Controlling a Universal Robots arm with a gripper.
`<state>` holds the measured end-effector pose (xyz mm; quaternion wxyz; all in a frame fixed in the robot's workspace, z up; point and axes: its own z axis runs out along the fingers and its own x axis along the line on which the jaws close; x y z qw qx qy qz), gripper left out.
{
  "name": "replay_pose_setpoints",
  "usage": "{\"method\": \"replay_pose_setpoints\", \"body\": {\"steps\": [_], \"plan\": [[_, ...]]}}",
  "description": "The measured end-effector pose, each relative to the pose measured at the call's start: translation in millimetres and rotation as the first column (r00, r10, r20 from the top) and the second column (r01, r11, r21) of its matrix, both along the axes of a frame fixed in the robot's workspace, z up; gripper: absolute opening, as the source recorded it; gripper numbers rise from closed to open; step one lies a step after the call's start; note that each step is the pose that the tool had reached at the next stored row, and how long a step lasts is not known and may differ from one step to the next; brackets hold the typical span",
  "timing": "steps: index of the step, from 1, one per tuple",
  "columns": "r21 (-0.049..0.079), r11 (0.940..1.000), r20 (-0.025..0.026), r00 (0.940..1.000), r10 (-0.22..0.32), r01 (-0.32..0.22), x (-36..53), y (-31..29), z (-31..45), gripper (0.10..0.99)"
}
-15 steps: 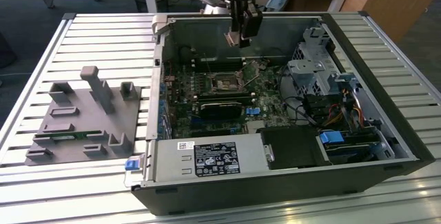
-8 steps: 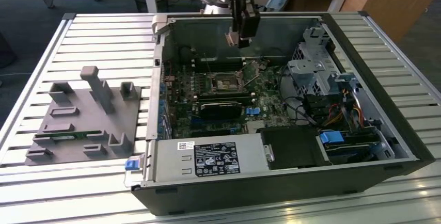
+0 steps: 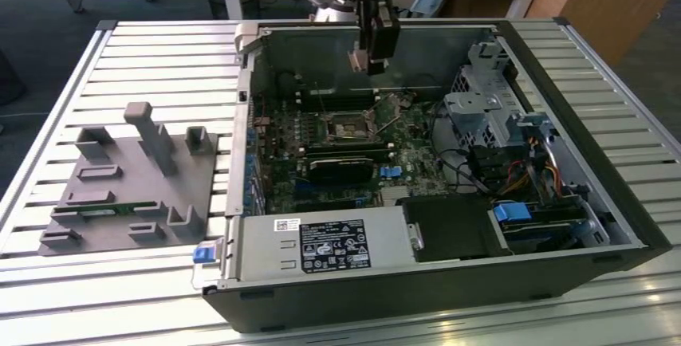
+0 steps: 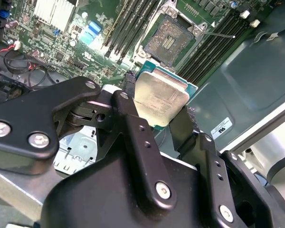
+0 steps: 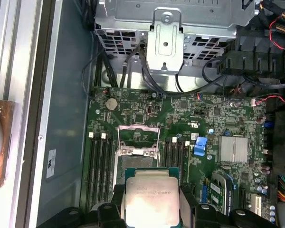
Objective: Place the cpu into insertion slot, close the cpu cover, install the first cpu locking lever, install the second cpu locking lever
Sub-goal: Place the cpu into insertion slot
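My gripper (image 3: 368, 62) hangs inside the open computer case, shut on the cpu (image 4: 159, 99), a flat square chip with a dull silvery face (image 5: 151, 196) held by its edges between the two black fingers (image 4: 128, 108). The insertion slot (image 4: 168, 40) lies uncovered on the green motherboard below and a little ahead of the chip, its dark centre showing. In the exterior view the slot (image 3: 346, 128) sits mid-board, well below the gripper. The cpu cover (image 5: 138, 137) stands swung up at the slot's far side. A thin locking lever (image 4: 219, 34) sticks out beside the slot.
Long black memory slots (image 4: 133, 21) flank the socket on both sides. A metal drive cage (image 3: 479, 107) with cables fills the case at the exterior view's right. A black card (image 3: 340, 169) and the power supply (image 3: 324, 244) lie nearer. A grey fixture (image 3: 133, 190) rests on the slatted table.
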<state>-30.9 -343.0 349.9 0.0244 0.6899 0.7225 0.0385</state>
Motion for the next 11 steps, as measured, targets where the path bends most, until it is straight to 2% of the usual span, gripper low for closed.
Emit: {"method": "replay_pose_setpoints", "body": {"steps": [11], "plan": [[0.000, 1.0000, 0.0001, 1.0000, -0.006, 0.006, 0.0, 0.0, -3.7, 0.537]]}}
